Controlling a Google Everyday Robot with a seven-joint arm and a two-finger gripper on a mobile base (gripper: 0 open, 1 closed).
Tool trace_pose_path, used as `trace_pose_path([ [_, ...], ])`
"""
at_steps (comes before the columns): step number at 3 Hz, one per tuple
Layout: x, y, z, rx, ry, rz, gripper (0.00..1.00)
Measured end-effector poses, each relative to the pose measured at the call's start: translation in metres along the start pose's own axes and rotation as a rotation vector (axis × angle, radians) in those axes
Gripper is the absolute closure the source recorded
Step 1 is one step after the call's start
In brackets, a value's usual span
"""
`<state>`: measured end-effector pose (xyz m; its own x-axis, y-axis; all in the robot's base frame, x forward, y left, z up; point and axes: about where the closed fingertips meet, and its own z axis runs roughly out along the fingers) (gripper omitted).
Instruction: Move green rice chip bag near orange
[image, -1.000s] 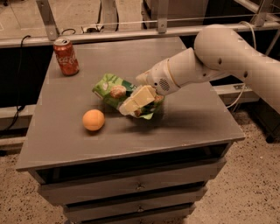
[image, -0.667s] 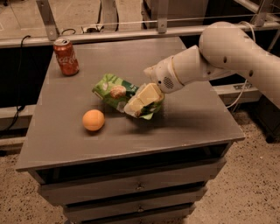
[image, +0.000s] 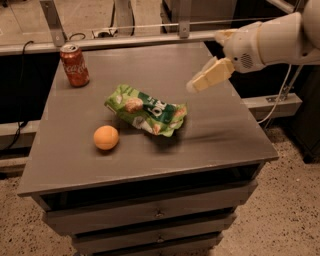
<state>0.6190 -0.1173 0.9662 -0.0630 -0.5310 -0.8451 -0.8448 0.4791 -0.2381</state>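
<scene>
The pale two-finger gripper (image: 196, 85) has released the crinkly bright-green rice chip bag (image: 147, 110) and lifted to the upper right, empty, its fingers wide open, leaving the bag mid-frame on the grey table (image: 225, 135) near the small round orange (image: 106, 137), so the task looks done.

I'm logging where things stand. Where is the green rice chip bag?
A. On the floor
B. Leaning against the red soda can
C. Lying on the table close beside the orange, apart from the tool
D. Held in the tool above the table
C: the green rice chip bag lies on the table close beside the orange, while the tool hangs above the table's far corner, holding nothing.
</scene>
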Motion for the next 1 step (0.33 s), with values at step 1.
trace_pose_path([
  [1,-0.0067,-0.0022,-0.0021,0.006,-0.009,-0.011,0.00],
])
